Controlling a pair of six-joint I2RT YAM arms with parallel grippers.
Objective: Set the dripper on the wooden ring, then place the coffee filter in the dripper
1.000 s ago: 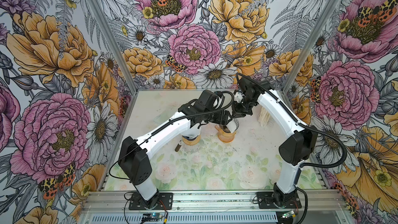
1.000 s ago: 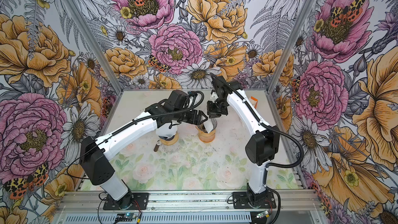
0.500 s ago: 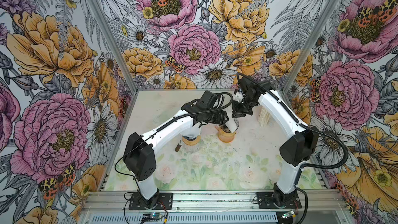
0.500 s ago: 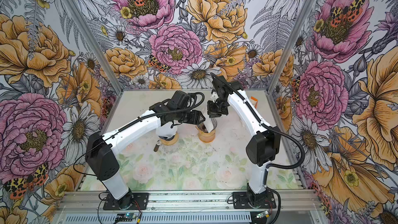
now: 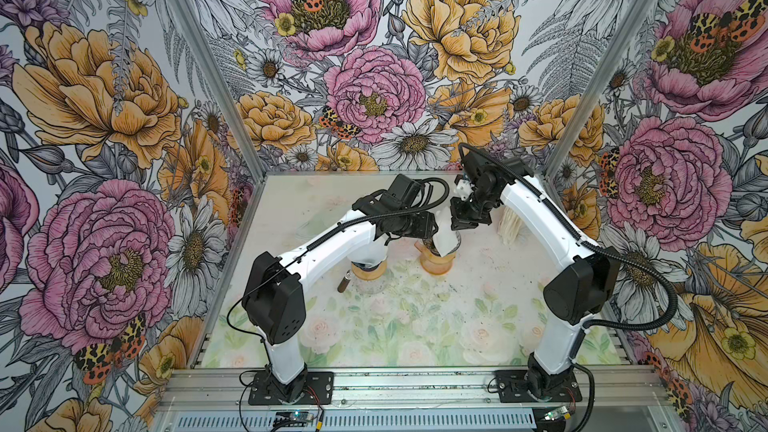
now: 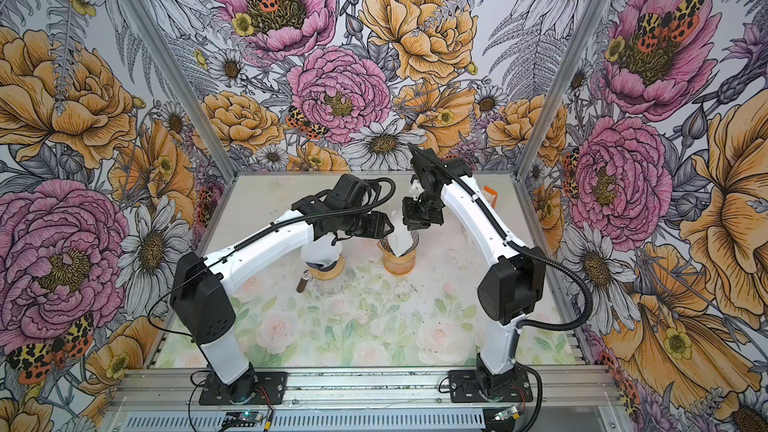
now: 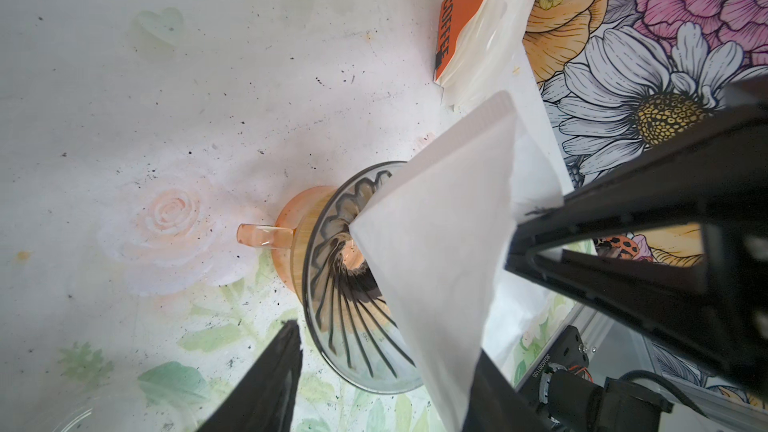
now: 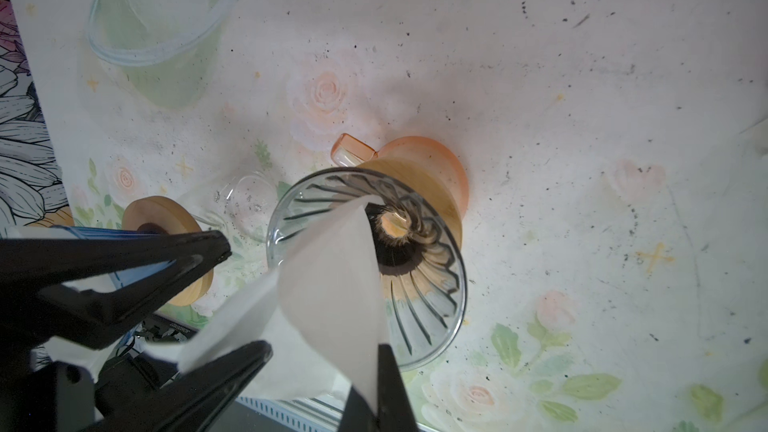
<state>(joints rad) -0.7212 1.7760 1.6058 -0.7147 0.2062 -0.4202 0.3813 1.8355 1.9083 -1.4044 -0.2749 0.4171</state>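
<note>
**Top views.** The paper filter (image 5: pixel 444 239) stands point-down in the glass dripper (image 5: pixel 436 261), near the middle of the table (image 5: pixel 478 284). Both arms meet over it. The right gripper (image 5: pixel 459 224) reaches in from the far right and the left gripper (image 5: pixel 433 231) from the left. Each is just beside the upper part of the paper.

**Left wrist view.** The filter's point sits low in the ribbed cone, close to the drain hole. Its long axis slants up and out over the rim toward the right gripper (image 7: pixel 515 238), which is pinched shut on the paper's upper edge. The left gripper's fingers (image 7: pixel 274 376) stand partly apart, with the rim and filter between them. One finger is clear of the paper. Whether the other touches it cannot be told.

**Right wrist view.** A loose flap of the filter (image 8: pixel 232 326) runs out between the left gripper's spread fingers (image 8: pixel 199 255). The paper leans to one side of the cone rather than lining it.

**Judgement.** The filter is entered but not seated. The free flap lies nearer the left gripper, so the next move probably depends on that flap lying between its fingers.
</note>
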